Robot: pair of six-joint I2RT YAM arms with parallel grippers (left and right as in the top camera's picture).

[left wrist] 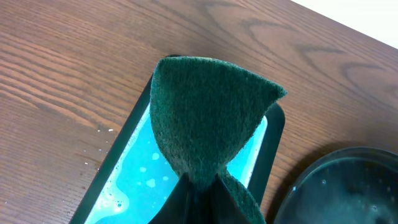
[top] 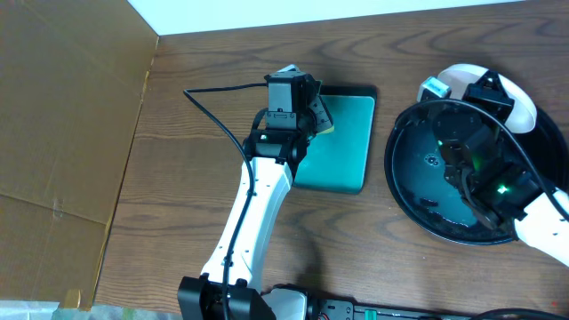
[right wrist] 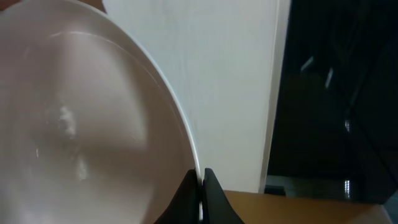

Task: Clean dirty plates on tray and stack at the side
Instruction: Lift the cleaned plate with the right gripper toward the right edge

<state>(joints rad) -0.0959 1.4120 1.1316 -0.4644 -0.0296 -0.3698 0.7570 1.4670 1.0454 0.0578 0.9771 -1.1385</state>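
Plate point(right wrist: 81, 124) in right tool point(right wrist: 200, 182); sponge point(left wrist: 211, 118) in left tool point(left wrist: 198, 198)

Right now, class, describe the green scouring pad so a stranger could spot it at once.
On the brown wooden table, find the rectangular teal dish with a black rim beside the round glossy black tray. Over it, the left pincer pinches a dark green fibrous scouring pad. It alone is rough and matte; its neighbours are smooth and glossy.

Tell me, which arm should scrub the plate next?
Left, probably: the left pincer pinches the green sponge over the teal dish; the right pincer is busy gripping the plate by its rim.
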